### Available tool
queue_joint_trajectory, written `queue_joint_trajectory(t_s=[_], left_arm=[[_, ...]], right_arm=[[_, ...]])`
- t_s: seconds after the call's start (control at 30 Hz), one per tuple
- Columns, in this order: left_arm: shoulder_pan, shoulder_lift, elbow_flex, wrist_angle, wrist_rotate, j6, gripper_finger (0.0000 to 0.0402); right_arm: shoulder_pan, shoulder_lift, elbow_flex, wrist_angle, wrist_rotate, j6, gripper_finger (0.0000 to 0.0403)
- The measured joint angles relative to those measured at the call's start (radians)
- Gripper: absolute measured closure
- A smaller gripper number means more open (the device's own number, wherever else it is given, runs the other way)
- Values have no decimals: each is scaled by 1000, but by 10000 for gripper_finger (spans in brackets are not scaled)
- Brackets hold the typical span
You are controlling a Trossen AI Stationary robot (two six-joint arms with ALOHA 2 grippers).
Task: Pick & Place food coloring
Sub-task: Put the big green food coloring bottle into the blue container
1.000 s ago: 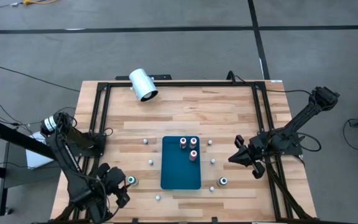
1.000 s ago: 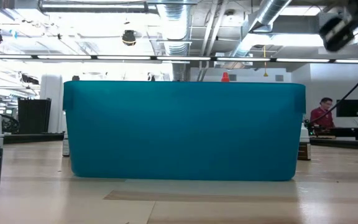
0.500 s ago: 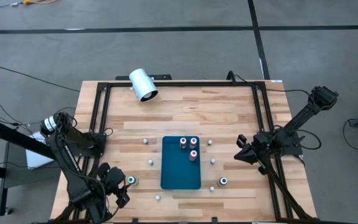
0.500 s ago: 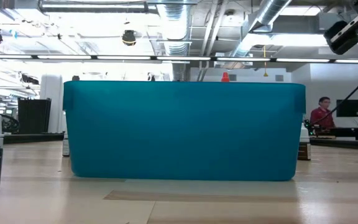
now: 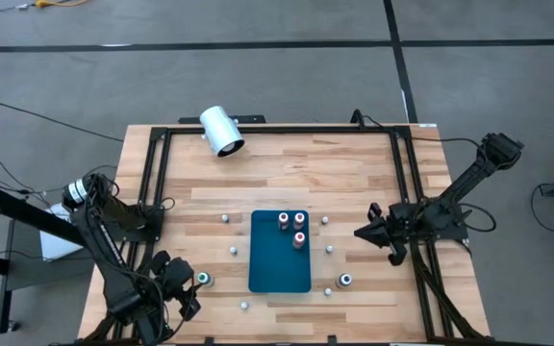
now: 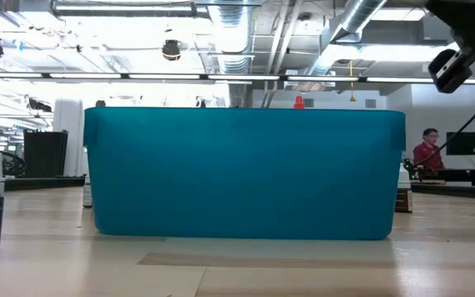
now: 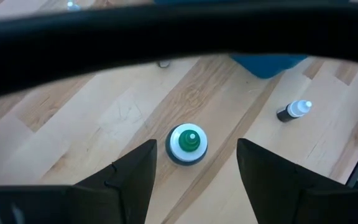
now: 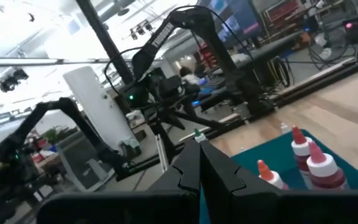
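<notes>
Three red and pink food coloring bottles (image 5: 294, 228) stand upright in the teal bin (image 5: 279, 264) at the table's middle. A green-tipped bottle (image 7: 187, 142) stands on the wood left of the bin. My left gripper (image 7: 197, 147) hangs open above it, one finger on either side, apart from it. A dark bottle (image 5: 345, 281) stands right of the bin's near end. Small white-capped bottles stand around the bin. My right gripper (image 5: 358, 234) is shut on nothing, held above the table right of the bin and pointing toward it.
A large white cylinder (image 5: 221, 131) lies at the far left of the table. Black frame rails (image 5: 157, 183) run along the table's sides. In the low view the bin's side wall hides much of the table. A person (image 6: 425, 153) is far off in the room.
My right gripper has sunk a little and turned at the wrist beside the bin's right side. It stays shut. The bottles have not moved.
</notes>
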Motion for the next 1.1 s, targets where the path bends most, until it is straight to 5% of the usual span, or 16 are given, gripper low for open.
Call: queue_joint_trajectory(t_s=[0.57, 0.73, 1.1], left_arm=[[0, 0, 0, -5, -1, 3, 188], [0, 0, 0, -5, 4, -7, 188], [0, -1, -2, -10, 96, -25, 188]], right_arm=[[-1, -50, -1, -21, -10, -86, 403], [-3, -51, -1, -40, -151, -287, 403], [-3, -123, -1, -150, -264, -239, 403]])
